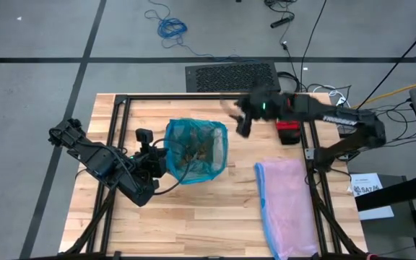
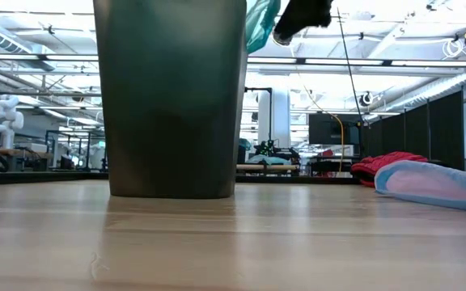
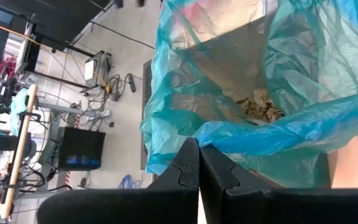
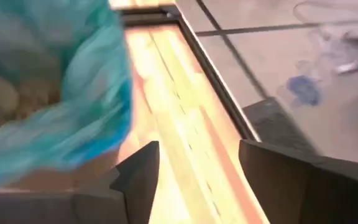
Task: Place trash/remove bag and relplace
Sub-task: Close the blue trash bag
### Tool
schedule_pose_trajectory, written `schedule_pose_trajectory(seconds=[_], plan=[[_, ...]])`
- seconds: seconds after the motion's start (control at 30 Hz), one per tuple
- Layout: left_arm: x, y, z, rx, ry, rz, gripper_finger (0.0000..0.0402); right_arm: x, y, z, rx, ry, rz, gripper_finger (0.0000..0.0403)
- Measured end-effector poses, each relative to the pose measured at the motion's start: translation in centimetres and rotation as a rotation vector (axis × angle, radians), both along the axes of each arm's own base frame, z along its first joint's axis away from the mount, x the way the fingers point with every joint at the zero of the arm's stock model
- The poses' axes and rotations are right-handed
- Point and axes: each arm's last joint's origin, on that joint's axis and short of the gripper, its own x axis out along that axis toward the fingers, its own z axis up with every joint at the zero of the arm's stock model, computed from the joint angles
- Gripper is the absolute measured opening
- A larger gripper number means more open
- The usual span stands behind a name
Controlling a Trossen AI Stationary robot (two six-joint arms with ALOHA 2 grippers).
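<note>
A dark bin (image 2: pixel 172 97) stands mid-table, lined with the teal-green bag (image 1: pixel 196 149), whose rim is turned out over the bin's top. Brown paper trash (image 3: pixel 261 106) lies inside the bag. My left gripper (image 1: pixel 166 160) is at the bin's left side, shut on the bag's rim. My right gripper (image 1: pixel 240 123) hovers in the air off the bin's far right corner, blurred. In the right wrist view it (image 4: pixel 197 180) is open with nothing between its fingers, and the bag (image 4: pixel 55 112) lies to one side of it. My left gripper pinches the bag's turned-out rim (image 3: pixel 219 144) between its two shut fingers, on the bin's left side. The fingers come from the table's left, slanting down. From the fingers the rim runs on as a teal band (image 3: pixel 291 127) along the bin's mouth, and the bag stays in the bin.
A pale pink bag (image 1: pixel 287 206) lies flat at the table's near right. A red glove (image 1: pixel 289 132) rests beyond it by the right arm. A black frame (image 1: pixel 121 101) runs round the table top. Bare wood lies in front of the bin.
</note>
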Motion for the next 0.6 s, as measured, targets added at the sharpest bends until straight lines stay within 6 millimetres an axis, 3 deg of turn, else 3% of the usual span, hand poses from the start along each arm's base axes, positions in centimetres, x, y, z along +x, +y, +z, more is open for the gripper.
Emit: schedule_pose_trajectory(seconds=[0.13, 0.3, 0.43, 0.6], plan=[[0.0, 0.0, 0.0, 0.001, 0.002, -0.002, 0.0001, -0.5, -5.1, -0.1, 0.276, -0.148, 0.007, 0.0221], [0.0, 0.0, 0.0, 0.001, 0.002, -0.002, 0.0001, 0.1, -10.2, -2.3, 0.548, -0.225, -0.003, 0.0222], [0.0, 0.0, 0.0, 0.001, 0.002, -0.002, 0.0001, 2.0, -11.9, -4.6, 0.698, -0.232, 0.042, 0.0222], [0.0, 0.0, 0.0, -0.010, 0.002, 0.000, 0.0001, 5.3, -12.0, -7.6, 0.863, -0.230, 0.136, 0.0221]])
